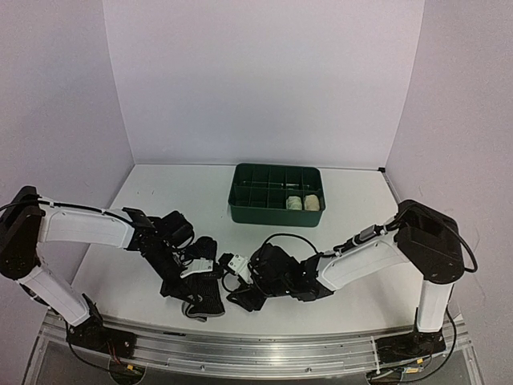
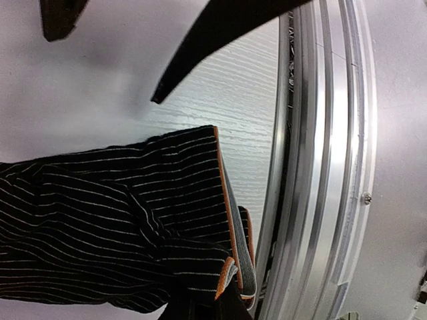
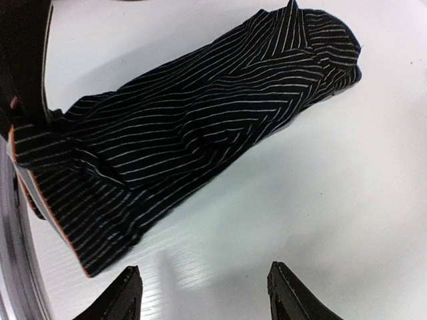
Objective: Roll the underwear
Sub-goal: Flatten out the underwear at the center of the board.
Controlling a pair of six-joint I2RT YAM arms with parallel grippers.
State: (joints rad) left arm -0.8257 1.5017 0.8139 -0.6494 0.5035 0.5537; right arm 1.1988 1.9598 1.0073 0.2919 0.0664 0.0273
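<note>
Pinching by the near rail: left fingers look clamped on the orange-edged waistband of the black pinstriped underwear, though the contact is cropped. Garment lies on the table beside the rail. Right fingers apart, hovering next to it. Far back: green tray, two cream rolls in its right-end compartments.

I log underwear: soft matt pinstriped cloth | table: matt white, fine wood-grain texture | rail: bare brushed metal, shiny | tray: smooth green plastic
</note>
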